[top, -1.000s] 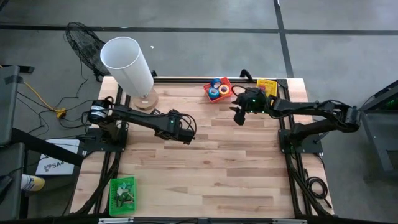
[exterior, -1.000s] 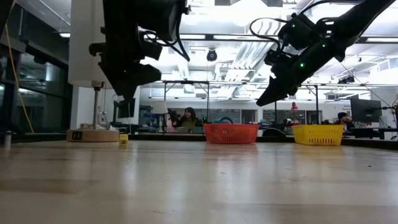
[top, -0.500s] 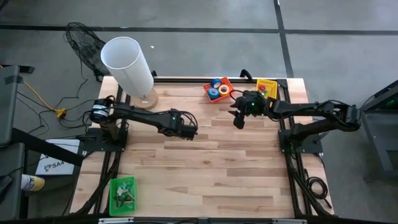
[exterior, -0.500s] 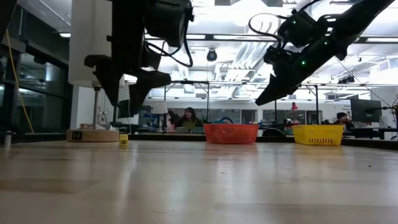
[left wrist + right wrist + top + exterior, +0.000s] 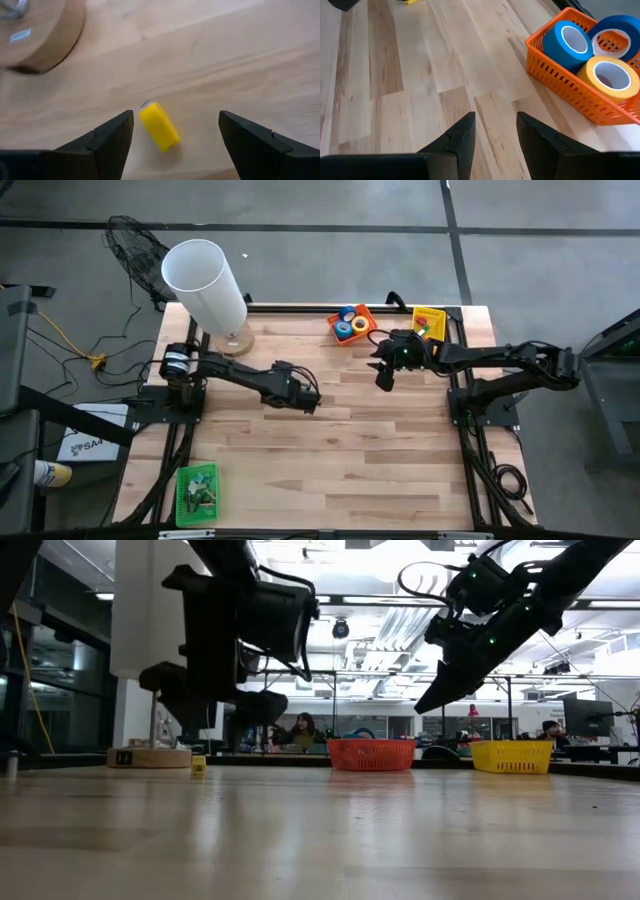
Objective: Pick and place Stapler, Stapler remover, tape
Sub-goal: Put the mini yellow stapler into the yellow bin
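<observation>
A small yellow oblong item [image 5: 159, 126] lies on the wooden table near the round wooden lamp base [image 5: 35, 35]; it also shows in the low view [image 5: 198, 766]. My left gripper [image 5: 175, 145] hovers above it, open, one finger on each side and clear of it; in the high view this gripper [image 5: 306, 396] is left of the table's middle. Blue and yellow tape rolls [image 5: 592, 55] sit in an orange basket [image 5: 350, 324] at the far edge. My right gripper [image 5: 384, 377] hangs open and empty in the air just near of that basket.
A tall white cylinder [image 5: 205, 280] on its wooden base [image 5: 236, 340] stands at the far left. A yellow basket [image 5: 428, 320] sits at the far right, and a green basket [image 5: 196, 492] at the near left corner. People show in the room behind [image 5: 300, 730].
My left gripper has moved a little toward the table's right and near edges and has come down toward the table, turning as it went. My right gripper has stayed almost where it was.
</observation>
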Robot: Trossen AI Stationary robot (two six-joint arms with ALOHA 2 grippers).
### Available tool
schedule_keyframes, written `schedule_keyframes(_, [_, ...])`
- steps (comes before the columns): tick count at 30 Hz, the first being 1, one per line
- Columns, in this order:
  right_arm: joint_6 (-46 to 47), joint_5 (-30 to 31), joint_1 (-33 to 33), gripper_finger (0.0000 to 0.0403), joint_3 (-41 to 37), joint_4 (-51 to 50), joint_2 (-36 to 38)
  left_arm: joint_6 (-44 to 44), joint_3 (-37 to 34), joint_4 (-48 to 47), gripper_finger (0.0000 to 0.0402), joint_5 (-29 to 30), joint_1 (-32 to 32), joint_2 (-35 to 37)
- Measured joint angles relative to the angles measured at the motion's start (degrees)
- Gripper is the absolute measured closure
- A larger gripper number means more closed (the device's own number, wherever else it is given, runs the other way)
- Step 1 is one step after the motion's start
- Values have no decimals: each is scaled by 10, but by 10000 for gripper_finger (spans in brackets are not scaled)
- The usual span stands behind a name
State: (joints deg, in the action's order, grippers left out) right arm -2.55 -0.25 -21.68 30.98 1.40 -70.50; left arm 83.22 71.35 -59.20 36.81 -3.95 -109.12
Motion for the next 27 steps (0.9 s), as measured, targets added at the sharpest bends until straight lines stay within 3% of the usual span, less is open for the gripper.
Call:
schedule_keyframes(13, [12,1,0,267,0,-4,0,185,-64,17,113,49,-65,0])
schedule_keyframes(21, [25,1,0,267,0,-3,0,202,-107,85,113,67,-66,0])
schedule_keyframes(27, [26,2,0,267,0,-3,0,202,-113,83,113,73,-65,0])
